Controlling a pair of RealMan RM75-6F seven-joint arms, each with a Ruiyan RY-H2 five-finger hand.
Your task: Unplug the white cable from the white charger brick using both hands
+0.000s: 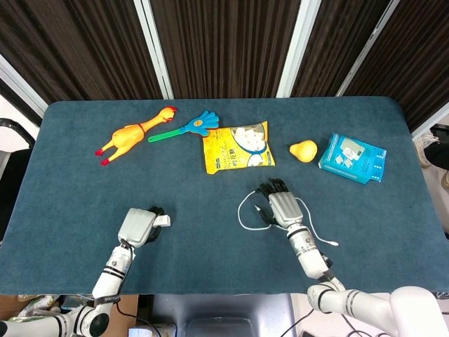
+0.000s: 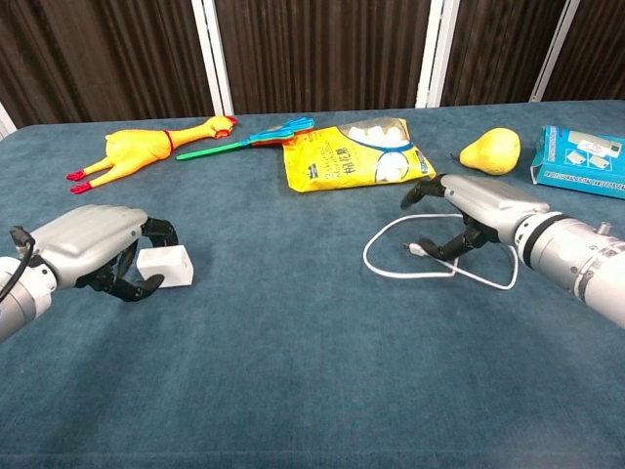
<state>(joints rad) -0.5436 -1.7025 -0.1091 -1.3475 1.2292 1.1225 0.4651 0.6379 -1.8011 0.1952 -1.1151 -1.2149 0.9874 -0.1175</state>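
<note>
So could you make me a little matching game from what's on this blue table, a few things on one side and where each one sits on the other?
Things:
1. white charger brick
2. white cable
3. yellow rubber chicken
4. teal cardboard box

Places:
A. far left of the table
B. looped on the cloth by the right hand
C. far right, beside the yellow pear-shaped toy
D. in the left hand

Pairs: 1-D, 2-B, 3-A, 4-C
</note>
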